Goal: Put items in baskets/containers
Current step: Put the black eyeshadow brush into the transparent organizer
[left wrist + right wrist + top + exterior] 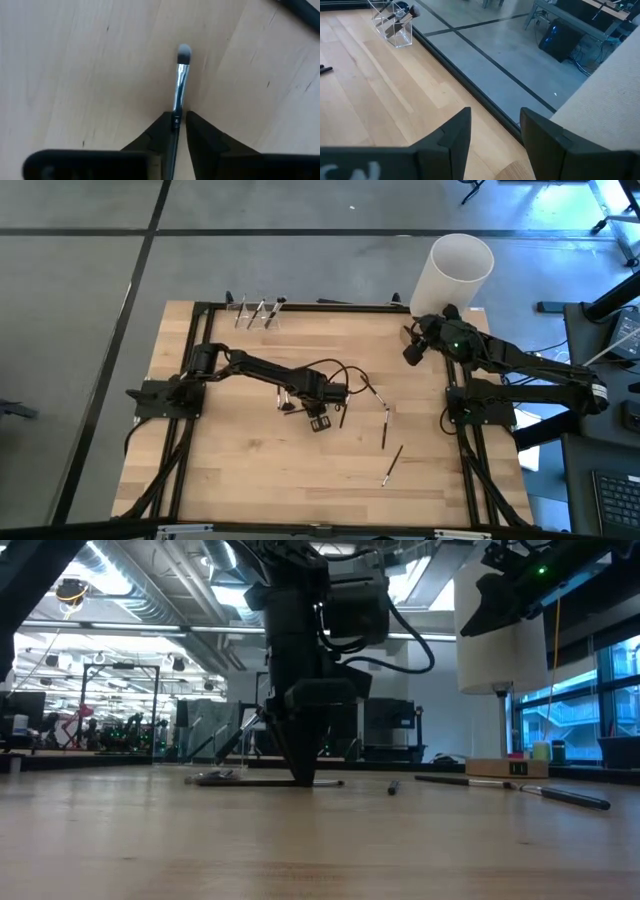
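My left gripper (298, 402) is down at the table's middle, part open around a thin makeup brush (181, 75) with a silver ferrule and a grey bristle tip. In the low view its fingertips (303, 778) reach the tabletop. Loose brushes lie to its right (385, 428), (392, 465), (368, 388). The clear plastic holder stands at the far edge with brushes leaning in it; it also shows in the right wrist view (395, 24). My right gripper (495, 135) is open and empty, held high at the far right (412, 348) beside the white cylinder. My left gripper has the brush's dark handle (175, 120) just behind the silver ferrule, loose between its two fingers. The fingers come from above, pointing down. The ferrule and bristle tip (184, 50) stick out past the fingertips, low over the wood; whether the brush rests on it, I cannot tell.
A tall white cylinder (458, 268) stands at the far right corner. Black frame rails (300, 306) run along the table's far and side edges. Open wood lies toward the near edge (280, 480).
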`<state>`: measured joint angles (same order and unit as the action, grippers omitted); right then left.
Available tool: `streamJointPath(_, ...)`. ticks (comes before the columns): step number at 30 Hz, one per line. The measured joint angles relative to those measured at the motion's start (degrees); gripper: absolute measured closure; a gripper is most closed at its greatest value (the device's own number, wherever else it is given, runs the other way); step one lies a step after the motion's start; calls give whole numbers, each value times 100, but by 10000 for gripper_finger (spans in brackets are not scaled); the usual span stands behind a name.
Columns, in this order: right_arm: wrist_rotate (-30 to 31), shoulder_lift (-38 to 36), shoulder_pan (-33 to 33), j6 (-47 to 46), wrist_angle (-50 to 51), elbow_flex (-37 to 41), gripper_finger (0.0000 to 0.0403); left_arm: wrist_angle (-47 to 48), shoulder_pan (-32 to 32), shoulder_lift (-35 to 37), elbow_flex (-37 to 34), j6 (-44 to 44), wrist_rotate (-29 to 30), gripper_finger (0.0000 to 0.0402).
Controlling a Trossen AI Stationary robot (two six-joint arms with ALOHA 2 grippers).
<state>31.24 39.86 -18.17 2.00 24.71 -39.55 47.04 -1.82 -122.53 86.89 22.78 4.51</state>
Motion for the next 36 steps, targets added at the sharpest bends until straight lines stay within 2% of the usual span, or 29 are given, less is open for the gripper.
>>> streamJointPath(6, -1, 0, 0, 0, -1, 2, 235, 7, 88, -8, -8, 42, -5, 391)
streamJointPath(13, -1, 0, 0, 2, 0, 2, 235, 3, 115, -15, -15, 84, 29, 386)
streamJointPath(19, 0, 0, 0, 2, -4, 0, 235, 9, 139, 148, 33, 473, 139, 383)
streamJointPath(32, 0, 10, 0, -25, 0, 2, 235, 140, 388, 1663, 170, 648, 2805, 375)
streamJointPath(36, -104, 41, 0, -54, 41, 1, 235, 725, 661, 2249, -292, -47, 3675, 375)
